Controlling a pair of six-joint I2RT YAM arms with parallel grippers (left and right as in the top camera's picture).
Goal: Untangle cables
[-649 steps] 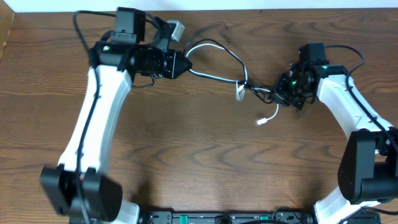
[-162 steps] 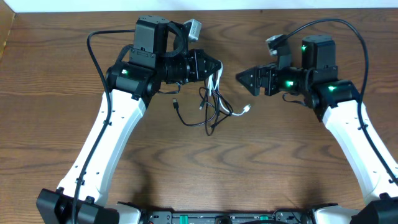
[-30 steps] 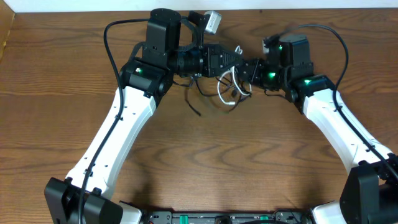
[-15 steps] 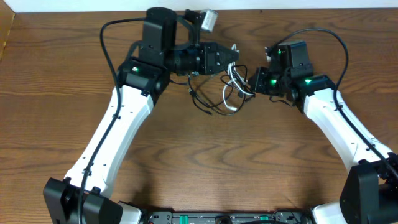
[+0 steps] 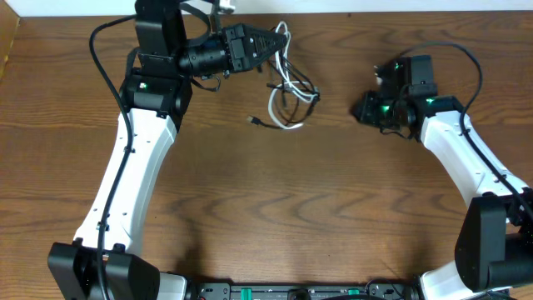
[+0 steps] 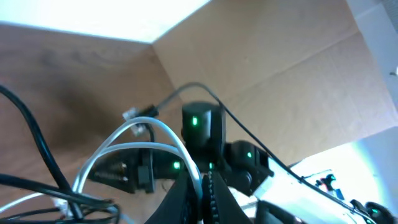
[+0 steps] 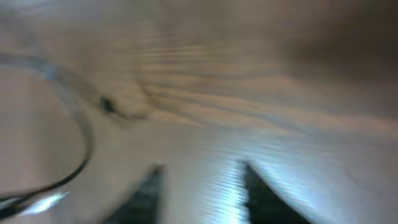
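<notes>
My left gripper is at the back of the table, shut on the white cable. In the left wrist view the white cable loops up into my shut fingertips. The white cable hangs down in loops, tangled with the black cable, whose plug end hangs in the air. My right gripper is to the right of the tangle, apart from it. In the blurred right wrist view its fingers are spread and hold nothing; a black cable curve shows at the left.
The wooden table runs under both arms. A white wall edge lies along the back. The right arm with green lights shows in the left wrist view, with cardboard-coloured panels behind.
My left gripper has swung back and left, lifting the white cable with it. My right gripper has let go and drawn off to the right. The tangle now hangs more to the left.
</notes>
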